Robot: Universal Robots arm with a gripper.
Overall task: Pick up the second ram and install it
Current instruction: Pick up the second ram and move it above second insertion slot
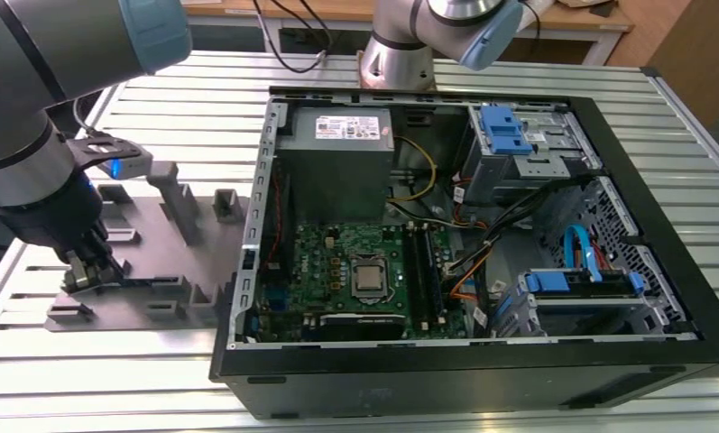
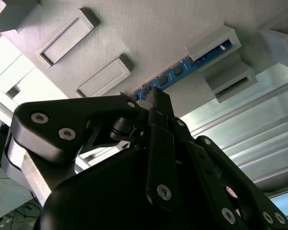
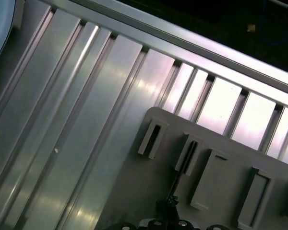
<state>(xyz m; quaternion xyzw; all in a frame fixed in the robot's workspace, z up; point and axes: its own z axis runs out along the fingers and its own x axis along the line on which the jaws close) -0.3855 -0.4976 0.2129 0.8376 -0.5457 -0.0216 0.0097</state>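
— Where is the second ram (image 2: 182,69), the long thin blue stick with small dark chips?
— It stands on its edge in a slot of the grey moulded plastic fixture plate (image 1: 154,260). The plate lies on the ribbed aluminium table (image 1: 179,99), at the exterior view's left of the open black computer case (image 1: 456,383).
— And the black gripper (image 2: 151,96)?
— It is low over the plate. Its fingers are closed on one end of the stick.
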